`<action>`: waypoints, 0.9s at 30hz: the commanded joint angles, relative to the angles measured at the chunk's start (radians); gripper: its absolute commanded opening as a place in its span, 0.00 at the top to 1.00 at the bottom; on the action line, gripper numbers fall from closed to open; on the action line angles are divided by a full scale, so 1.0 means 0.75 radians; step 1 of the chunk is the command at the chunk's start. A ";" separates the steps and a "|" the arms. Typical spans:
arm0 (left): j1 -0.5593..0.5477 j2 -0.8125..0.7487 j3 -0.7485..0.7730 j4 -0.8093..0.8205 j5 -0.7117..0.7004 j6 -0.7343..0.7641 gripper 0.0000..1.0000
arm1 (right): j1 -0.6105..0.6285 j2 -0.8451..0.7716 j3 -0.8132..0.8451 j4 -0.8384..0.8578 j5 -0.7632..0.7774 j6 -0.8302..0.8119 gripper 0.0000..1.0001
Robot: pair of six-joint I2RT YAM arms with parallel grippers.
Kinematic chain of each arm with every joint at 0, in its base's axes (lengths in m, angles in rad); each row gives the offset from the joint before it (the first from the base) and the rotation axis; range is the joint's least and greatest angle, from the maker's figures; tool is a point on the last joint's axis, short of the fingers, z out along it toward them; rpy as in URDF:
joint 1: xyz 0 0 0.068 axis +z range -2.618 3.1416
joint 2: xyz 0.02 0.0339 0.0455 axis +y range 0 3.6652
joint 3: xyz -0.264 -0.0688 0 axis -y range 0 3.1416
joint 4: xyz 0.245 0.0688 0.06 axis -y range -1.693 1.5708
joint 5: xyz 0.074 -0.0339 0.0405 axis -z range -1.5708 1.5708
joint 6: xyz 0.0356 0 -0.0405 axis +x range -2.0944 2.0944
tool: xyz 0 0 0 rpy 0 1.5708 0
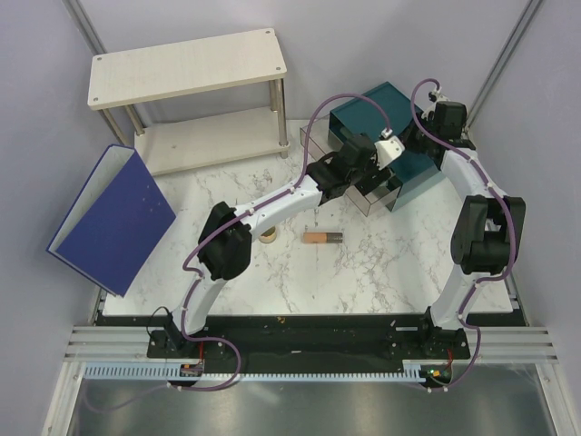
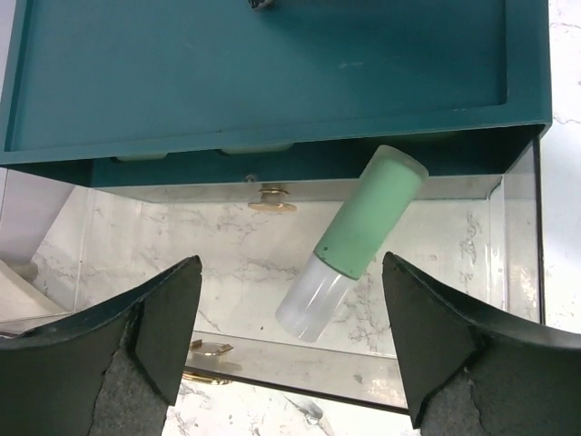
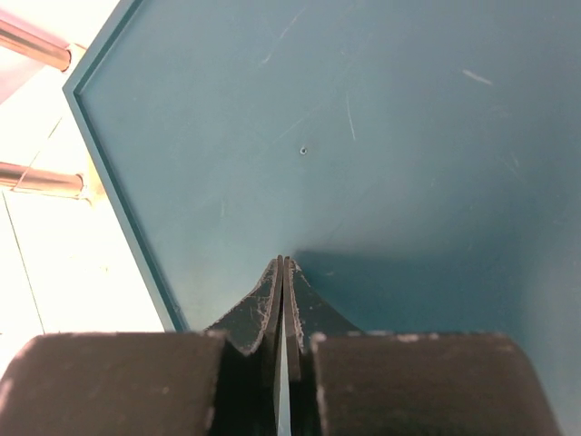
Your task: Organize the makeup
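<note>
Pincer (image 1: 356,177) of the left arm is seen from the top camera reaching over the clear drawer (image 1: 374,195) that is pulled out of the teal drawer box (image 1: 368,107), while the right pincer (image 1: 404,143) is held above the top of that box. On the marble surface (image 1: 381,263), well apart from the box, a copper-black tube (image 1: 322,238) is laid on its side, and just beside the left arm's elbow a gold-rimmed round tin (image 1: 269,237) is partly hidden. A pale two-tier shelf (image 1: 186,68) is placed at the back left, and a blue binder (image 1: 113,218) is propped open at the left edge. From the left wrist, the left pincer (image 2: 290,272) is shown with its fingers (image 2: 159,322) spread wide apart, nothing being clamped between them. The mint-green tube (image 2: 372,218) is found inside the clear drawer (image 2: 136,245), set at a slant, its clear cap toward the camera and its green end leaned against the back where the drawer meets the teal drawer box (image 2: 272,73); it is touched by neither finger. A small gold knob (image 2: 270,198) is seen on the drawer's rear wall. From the right wrist, the right pincer (image 3: 283,272) is shown with its fingers (image 3: 250,318) pressed together, nothing gripped, above the flat top of the teal drawer box (image 3: 363,136); whether the tips are resting on that top cannot be told. Beyond the box's left edge, two metal legs (image 3: 36,47) of the shelf are visible.
</note>
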 commanded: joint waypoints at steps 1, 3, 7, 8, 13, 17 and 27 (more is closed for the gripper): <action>0.001 -0.061 0.017 0.063 -0.053 0.034 0.13 | 0.014 0.070 -0.032 -0.144 -0.001 -0.010 0.92; 0.001 -0.081 0.036 0.069 -0.108 0.051 0.12 | 0.012 0.070 -0.032 -0.146 -0.003 -0.010 0.92; 0.001 -0.187 -0.033 0.102 -0.149 0.102 0.06 | 0.012 0.070 -0.030 -0.144 -0.003 -0.010 0.92; 0.001 -0.224 -0.074 0.122 -0.141 0.122 0.00 | 0.014 0.070 -0.030 -0.142 -0.001 -0.012 0.92; 0.003 -0.490 -0.465 0.204 -0.061 0.122 0.00 | 0.012 0.072 -0.026 -0.146 0.003 -0.016 0.91; 0.003 -0.631 -0.708 0.167 0.037 0.116 0.00 | 0.012 0.074 -0.024 -0.144 0.005 -0.018 0.91; 0.019 -0.679 -1.052 0.106 0.348 0.110 0.00 | 0.012 0.070 -0.035 -0.144 0.005 -0.021 0.91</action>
